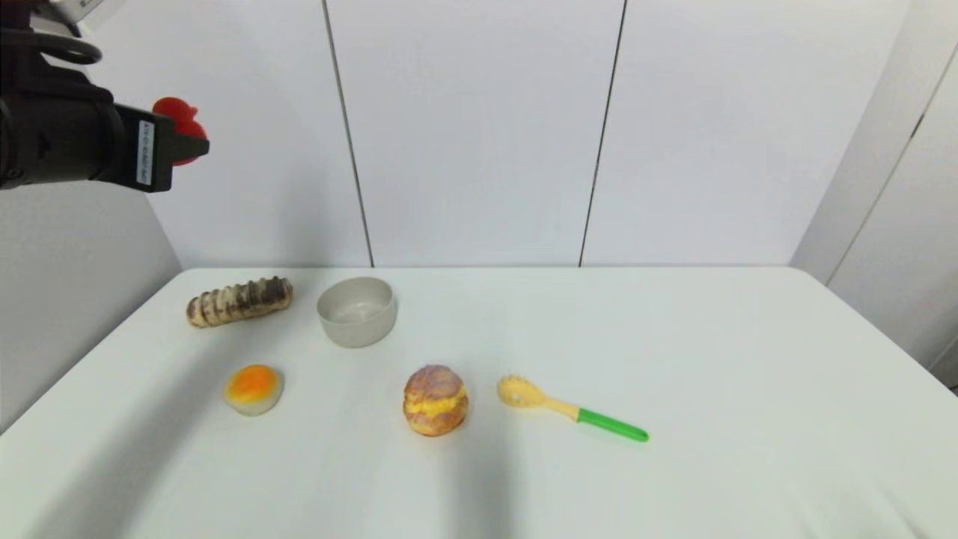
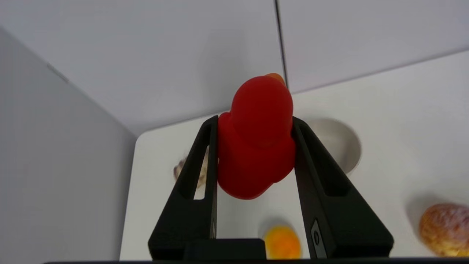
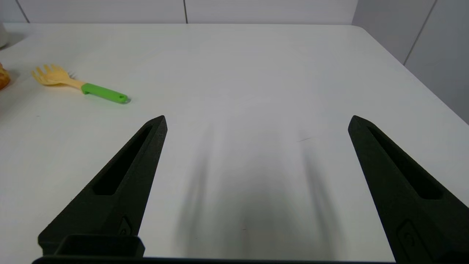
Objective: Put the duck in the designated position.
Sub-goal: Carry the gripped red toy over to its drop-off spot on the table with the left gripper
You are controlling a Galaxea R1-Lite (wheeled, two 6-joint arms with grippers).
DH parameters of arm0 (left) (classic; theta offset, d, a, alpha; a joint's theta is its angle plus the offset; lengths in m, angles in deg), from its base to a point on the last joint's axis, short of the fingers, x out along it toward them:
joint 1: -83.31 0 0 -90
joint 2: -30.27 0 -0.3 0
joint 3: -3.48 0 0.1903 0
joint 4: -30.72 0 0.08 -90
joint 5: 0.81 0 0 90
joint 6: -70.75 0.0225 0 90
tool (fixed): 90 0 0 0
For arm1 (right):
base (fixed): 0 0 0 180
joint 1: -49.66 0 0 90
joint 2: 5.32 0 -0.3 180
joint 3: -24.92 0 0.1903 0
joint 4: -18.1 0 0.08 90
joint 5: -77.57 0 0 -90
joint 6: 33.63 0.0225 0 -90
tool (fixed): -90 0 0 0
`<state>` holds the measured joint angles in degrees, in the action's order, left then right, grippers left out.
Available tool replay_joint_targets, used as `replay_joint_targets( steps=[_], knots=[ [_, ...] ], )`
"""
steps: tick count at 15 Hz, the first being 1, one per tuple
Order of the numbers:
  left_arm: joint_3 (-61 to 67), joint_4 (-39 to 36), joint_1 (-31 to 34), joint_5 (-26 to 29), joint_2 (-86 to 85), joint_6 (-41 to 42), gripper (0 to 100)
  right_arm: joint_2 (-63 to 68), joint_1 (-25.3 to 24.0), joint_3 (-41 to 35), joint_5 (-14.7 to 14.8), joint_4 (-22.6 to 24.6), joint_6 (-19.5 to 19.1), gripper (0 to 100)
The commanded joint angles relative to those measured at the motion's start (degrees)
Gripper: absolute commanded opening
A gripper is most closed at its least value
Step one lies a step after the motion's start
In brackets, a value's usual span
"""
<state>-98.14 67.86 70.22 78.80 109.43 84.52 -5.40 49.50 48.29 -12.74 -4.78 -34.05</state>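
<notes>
Two hands in play; you work with one. Tabletop (image 1: 673, 337) carries bread roll (image 1: 239, 301), bowl (image 1: 356, 311), cream puff (image 1: 435, 400), halved egg (image 1: 254, 388), fork (image 1: 572, 409). Risk: duck (image 2: 258, 139) is held high above the far-left corner, so a slip or early release would drop it and let it bounce. Left hand (image 2: 255, 126) is clamped on its sides. Right hand (image 3: 256, 123) is low over bare tabletop, spread wide, holding nothing.
</notes>
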Motion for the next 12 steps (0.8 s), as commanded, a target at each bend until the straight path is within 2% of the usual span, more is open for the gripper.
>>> replay_joint_targets(
  steps=[1, 9, 12],
  knots=[
    [10.49, 0.02, 4.83, -0.16, -7.27, 0.11, 0, 0.07, -0.02, 0.0, -0.05, 0.04, -0.02, 100],
    [31.23, -1.03, 7.38, -0.16, -14.13, -0.5, 0, 0.07, -0.02, 0.0, -0.05, 0.04, -0.02, 100],
    [38.7, -9.38, 8.0, -0.16, -13.95, -0.68, 0, 0.07, -0.02, 0.0, -0.05, 0.04, -0.02, 100]
  ],
)
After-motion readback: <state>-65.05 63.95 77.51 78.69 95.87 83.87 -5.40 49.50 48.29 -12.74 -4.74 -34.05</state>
